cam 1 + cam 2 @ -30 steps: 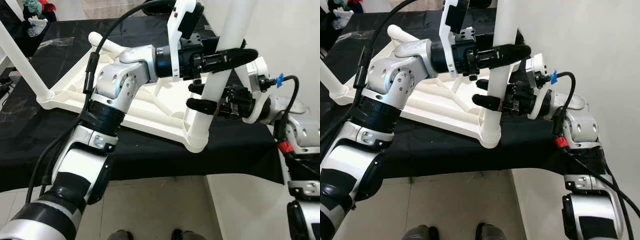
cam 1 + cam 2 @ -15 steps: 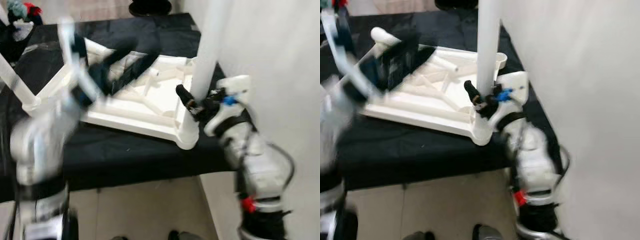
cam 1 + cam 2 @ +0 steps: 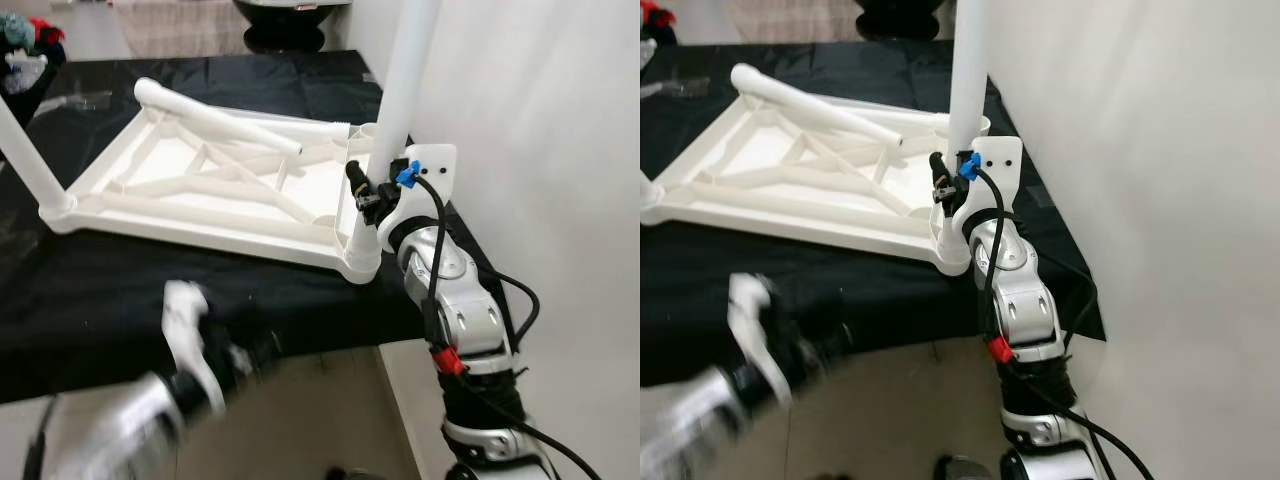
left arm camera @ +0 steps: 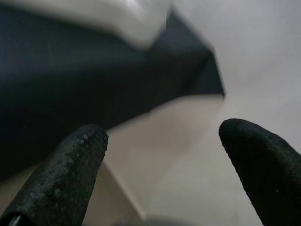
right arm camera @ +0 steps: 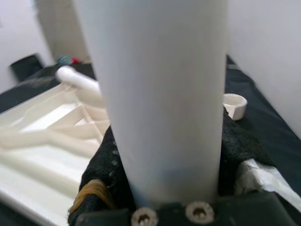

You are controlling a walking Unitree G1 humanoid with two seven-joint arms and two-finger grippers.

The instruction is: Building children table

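Observation:
The white table top (image 3: 200, 190) lies upside down on a black cloth. A white leg (image 3: 400, 90) stands upright in its near right corner socket (image 3: 362, 262). My right gripper (image 3: 368, 195) is shut on this leg just above the socket, and its black fingers (image 5: 101, 174) press the tube's sides in the right wrist view. Another leg (image 3: 25, 160) stands at the left corner. A loose leg (image 3: 215, 120) lies across the frame. My left arm (image 3: 190, 340) is blurred, low in front of the table's edge. Its gripper (image 4: 162, 155) is open with nothing between the fingers.
A white wall (image 3: 540, 150) rises close on the right, beside the held leg. The black cloth's front edge (image 3: 300, 340) hangs over beige floor. A dark round object (image 3: 290, 12) sits at the back, and colourful items (image 3: 25, 45) at the far left.
My left gripper let go of the upright leg and swung down below the table's front edge. The right gripper stays shut on the leg. The camera has shifted.

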